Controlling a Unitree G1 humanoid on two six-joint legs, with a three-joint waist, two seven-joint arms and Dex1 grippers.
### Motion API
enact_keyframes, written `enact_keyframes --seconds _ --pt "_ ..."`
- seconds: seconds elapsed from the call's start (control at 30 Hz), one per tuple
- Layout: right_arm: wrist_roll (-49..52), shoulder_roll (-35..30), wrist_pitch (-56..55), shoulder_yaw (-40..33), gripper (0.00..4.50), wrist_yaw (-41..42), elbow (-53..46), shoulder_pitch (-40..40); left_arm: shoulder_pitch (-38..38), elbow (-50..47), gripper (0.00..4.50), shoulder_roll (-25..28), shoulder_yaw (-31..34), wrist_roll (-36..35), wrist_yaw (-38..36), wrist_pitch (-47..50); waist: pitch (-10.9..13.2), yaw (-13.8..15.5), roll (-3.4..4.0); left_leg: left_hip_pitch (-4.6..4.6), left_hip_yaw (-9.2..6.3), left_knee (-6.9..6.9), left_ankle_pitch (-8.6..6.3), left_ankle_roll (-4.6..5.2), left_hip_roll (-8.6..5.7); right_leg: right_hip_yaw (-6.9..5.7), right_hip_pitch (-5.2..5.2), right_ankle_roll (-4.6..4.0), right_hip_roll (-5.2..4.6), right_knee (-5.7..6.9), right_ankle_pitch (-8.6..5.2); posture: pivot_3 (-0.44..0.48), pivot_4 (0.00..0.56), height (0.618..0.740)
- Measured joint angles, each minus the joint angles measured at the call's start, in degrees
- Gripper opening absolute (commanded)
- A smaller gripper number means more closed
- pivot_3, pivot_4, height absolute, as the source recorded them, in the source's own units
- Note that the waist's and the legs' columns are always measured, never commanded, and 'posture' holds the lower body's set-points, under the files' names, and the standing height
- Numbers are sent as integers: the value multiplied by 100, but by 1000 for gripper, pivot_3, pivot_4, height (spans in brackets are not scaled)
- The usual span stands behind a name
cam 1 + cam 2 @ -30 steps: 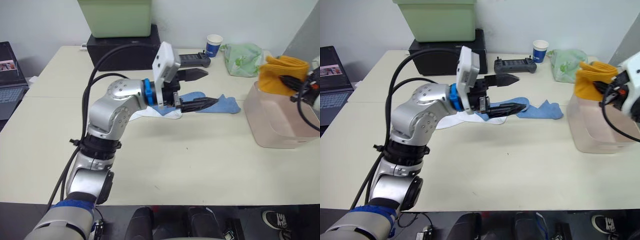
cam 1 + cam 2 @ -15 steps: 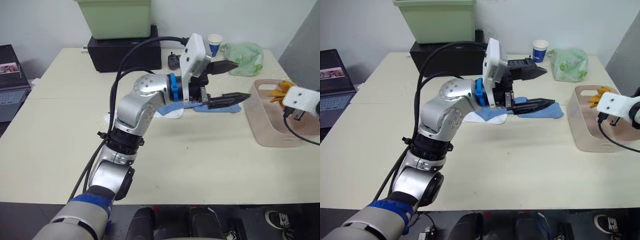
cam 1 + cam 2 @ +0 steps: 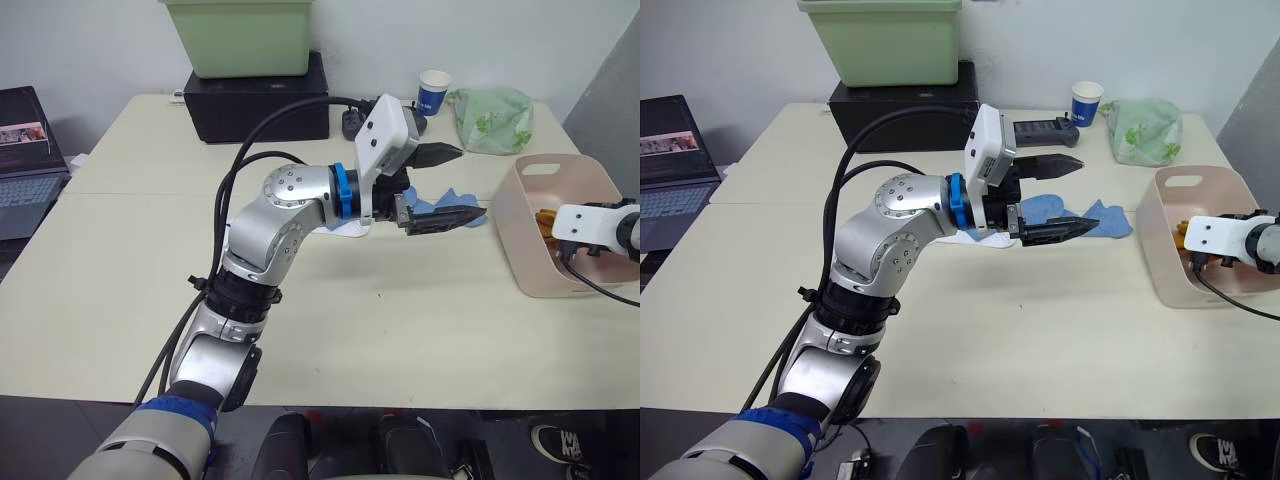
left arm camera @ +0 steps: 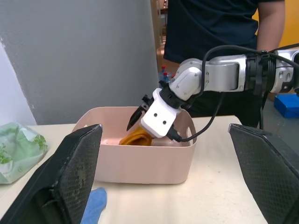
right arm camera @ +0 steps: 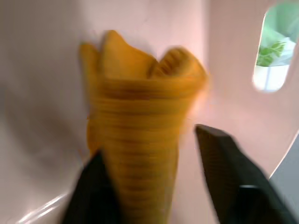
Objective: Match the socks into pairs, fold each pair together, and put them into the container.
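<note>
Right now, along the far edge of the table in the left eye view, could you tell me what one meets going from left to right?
Black box with the light green bin on top → paper cup → pale green plastic bag.

Silver jointed left arm (image 3: 285, 205) with blue ring, black cables, white camera block, black pincer fingers.

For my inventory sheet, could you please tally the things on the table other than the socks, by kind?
Light green bin: 1
Black box: 1
Black handheld controller: 1
Paper cup: 1
Pale green plastic bag: 1
Pink tub: 1
Total: 6
</note>
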Motion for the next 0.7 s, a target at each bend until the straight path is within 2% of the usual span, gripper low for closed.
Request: enact_keyframes --seconds 0.1,0.3,0.43,0.57,0.7 --pt "121 -260 174 -111 4481 409 -371 -1 2 0 4500 3 -1 2 -4 0 1 3 7 0 -26 -2 0 0 -3 -3 0 0 0 0 0 0 150 740" --pt "485 -1134 844 -508 4481 1587 -1363 -16 6 1 4500 87 2 15 -23 -1 2 3 28 0 -44 -1 0 2 -6 -12 4 0 -2 2 0 0 150 740" --pt "495 -1242 1163 -554 4481 1958 -1622 -343 49 1 4500 235 11 25 -28 -21 0 -35 33 7 -43 -1 0 5 -10 -5 3 0 -2 12 0 0 150 740" --pt "505 -1009 1351 -585 4481 1910 -1644 -768 161 -6 4500 385 44 28 -27 -41 0 -26 33 7 -46 -2 1 4 -9 -8 2 0 -2 13 0 0 150 740" --pt "1001 118 1927 -889 4481 1505 -1743 -863 454 -167 4500 719 186 29 23 -21 1 -68 30 7 -50 2 2 4 -6 -6 -1 0 -2 26 0 0 150 740"
